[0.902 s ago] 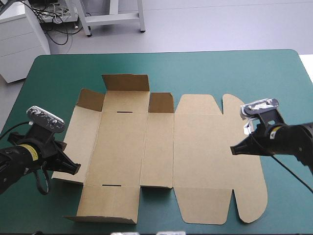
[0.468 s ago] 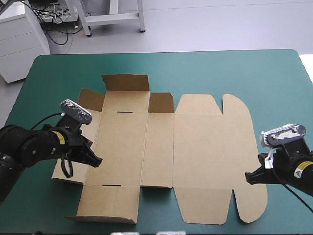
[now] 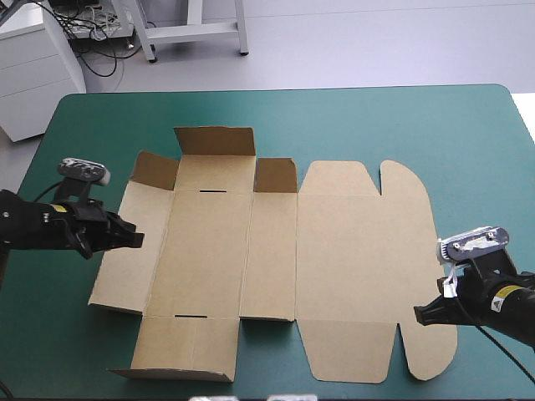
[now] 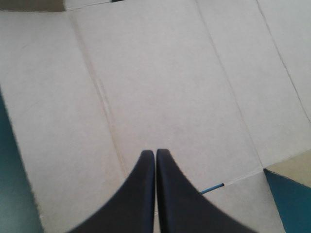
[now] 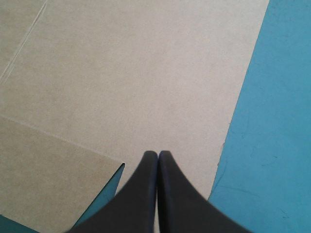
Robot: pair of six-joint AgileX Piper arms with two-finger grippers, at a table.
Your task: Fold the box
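Brown box (image 3: 318, 242) unfolded | left claw (image 3: 136, 241) together, arm raised (over side panel) | right claw (image 3: 419, 316) together, raised

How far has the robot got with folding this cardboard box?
Barely started. Done: the brown box lies spread almost flat on the teal-green table, with only the small flaps along its far and near edges tilted up. In hand: the left gripper, shut, is over the box's left side, and the right gripper, shut, is at its right edge. Neither holds any board. Left: raising and tucking every wall.
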